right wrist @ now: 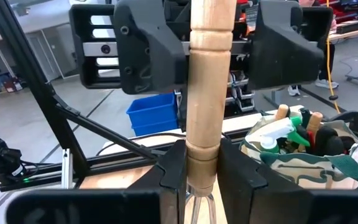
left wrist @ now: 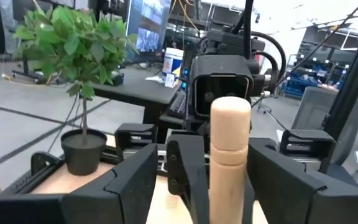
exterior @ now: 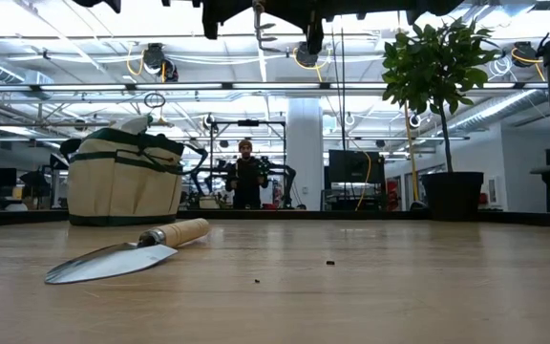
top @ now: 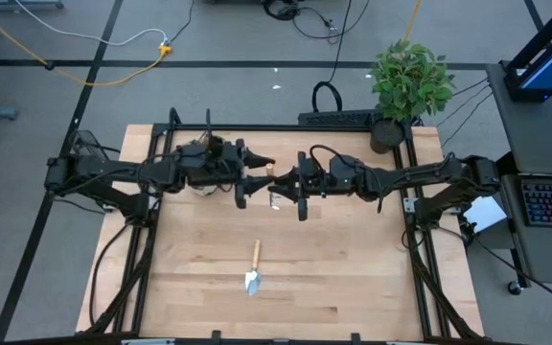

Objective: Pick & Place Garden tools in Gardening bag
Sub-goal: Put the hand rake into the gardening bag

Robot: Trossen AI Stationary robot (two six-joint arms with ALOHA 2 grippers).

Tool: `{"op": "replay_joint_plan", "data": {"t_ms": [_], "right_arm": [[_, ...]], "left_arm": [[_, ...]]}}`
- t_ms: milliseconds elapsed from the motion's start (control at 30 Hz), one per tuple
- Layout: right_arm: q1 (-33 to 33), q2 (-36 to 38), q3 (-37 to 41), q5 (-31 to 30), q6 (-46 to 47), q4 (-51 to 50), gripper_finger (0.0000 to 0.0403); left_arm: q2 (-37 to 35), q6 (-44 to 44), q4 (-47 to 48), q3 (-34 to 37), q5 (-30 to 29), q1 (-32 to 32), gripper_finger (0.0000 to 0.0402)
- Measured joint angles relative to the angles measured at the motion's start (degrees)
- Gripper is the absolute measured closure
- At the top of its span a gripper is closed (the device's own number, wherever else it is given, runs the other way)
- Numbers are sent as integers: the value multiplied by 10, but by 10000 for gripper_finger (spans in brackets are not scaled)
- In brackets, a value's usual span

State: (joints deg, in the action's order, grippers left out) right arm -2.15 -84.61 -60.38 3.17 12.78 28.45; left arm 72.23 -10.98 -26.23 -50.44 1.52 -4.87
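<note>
A wooden-handled tool (right wrist: 210, 81) with metal prongs at its lower end (right wrist: 197, 208) stands upright, high above the table's middle. My right gripper (right wrist: 201, 180) is shut on it. My left gripper (left wrist: 210, 180) is open, with a finger on each side of the handle's top end (left wrist: 230, 124), not touching it. Both grippers meet in the high view (top: 271, 179). A wooden-handled silver trowel (top: 254, 268) lies flat on the table toward the near edge. The tan bag (right wrist: 303, 155) holds several tools and stands under my left arm. My right gripper pinches the lower end of the wooden handle (right wrist: 202, 163), just above the metal part, between its two fingers. The fingers come level from the table's right and lie across the handle. The tool stands upright, handle end up, prongs hanging below, clear of the table.
A potted plant (top: 410, 81) stands at the table's far right corner. The bag (exterior: 124, 182) stands at the back left in the low view, and the trowel (exterior: 127, 253) lies before it. A person (exterior: 246, 172) stands beyond the table.
</note>
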Motion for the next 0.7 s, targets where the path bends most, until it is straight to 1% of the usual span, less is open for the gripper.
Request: {"op": "replay_joint_plan", "data": {"t_ms": [100, 200, 300, 433, 467, 700], "right_arm": [[0, 0, 0, 0, 0, 0, 349], [0, 0, 0, -1, 1, 0, 349], [0, 0, 0, -2, 2, -1, 349], [0, 0, 0, -3, 2, 0, 349], [0, 0, 0, -3, 2, 1, 349], [0, 1, -1, -1, 2, 1, 349]], "left_arm": [[0, -12, 9, -1, 2, -2, 173], [0, -12, 10, -1, 2, -2, 206], [0, -12, 8, -1, 4, -2, 251], [0, -15, -1, -1, 17, -3, 326], [0, -16, -1, -1, 19, -3, 336], [-1, -14, -8, -1, 22, -4, 336]]}}
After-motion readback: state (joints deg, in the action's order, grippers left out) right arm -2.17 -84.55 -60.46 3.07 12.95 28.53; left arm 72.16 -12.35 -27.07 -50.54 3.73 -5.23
